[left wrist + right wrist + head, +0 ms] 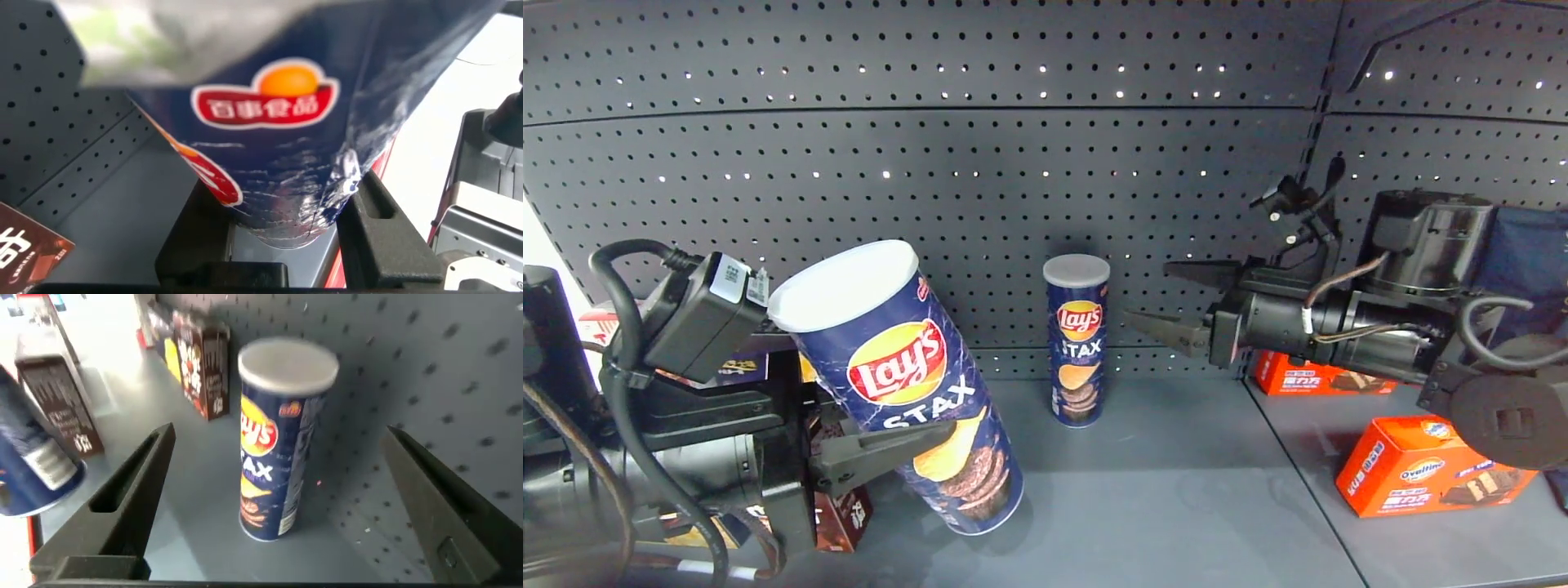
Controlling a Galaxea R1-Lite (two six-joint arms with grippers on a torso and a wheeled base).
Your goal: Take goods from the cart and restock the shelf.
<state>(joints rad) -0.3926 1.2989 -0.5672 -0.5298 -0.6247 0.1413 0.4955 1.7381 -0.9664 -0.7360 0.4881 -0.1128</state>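
While left fingers [882, 453] are clamping its lower body, the tilted chips can [894, 384] is leaning between them over the shelf [1176, 490]; likely light, stiff, slick, crushable, so a mid-body hold is suiting. Right fingers [1176, 331] are gaping empty.

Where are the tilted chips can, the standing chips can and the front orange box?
tilted chips can [898, 367], head view, the logo on its side
standing chips can [1078, 347], head view, middle of its label
front orange box [1429, 469], head view, its top face

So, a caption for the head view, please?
Left gripper holds a tilted chips can; right gripper open near the upright can on the shelf.
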